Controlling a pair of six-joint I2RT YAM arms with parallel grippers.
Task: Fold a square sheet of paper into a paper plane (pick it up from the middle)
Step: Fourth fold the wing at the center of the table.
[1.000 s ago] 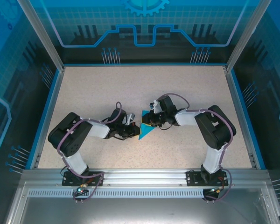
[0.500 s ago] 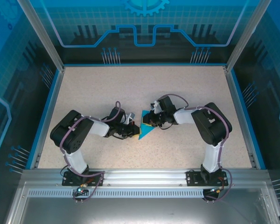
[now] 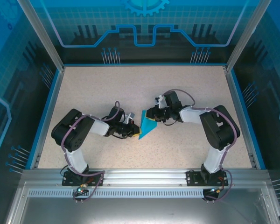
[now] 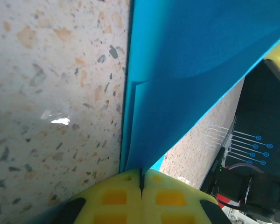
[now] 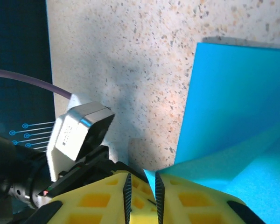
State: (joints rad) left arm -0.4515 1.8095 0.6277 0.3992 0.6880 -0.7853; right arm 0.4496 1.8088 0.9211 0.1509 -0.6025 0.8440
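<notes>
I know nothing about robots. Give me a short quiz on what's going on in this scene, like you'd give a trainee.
1. Multiple choice: what is the left gripper doing to the blue paper?
A. Pinching its edge between closed fingertips
B. Hovering wide open above it
C. Pressing it flat from above
2. True or false: the paper lies as a flat, unfolded square.
3. Short answer: seen from above, which gripper is at the end of the paper farther from the arm bases?

Key
1. A. The yellow fingertips meet with the paper caught between them.
2. False. Layers and a fold show, and it comes to a point.
3. The right gripper.
</notes>
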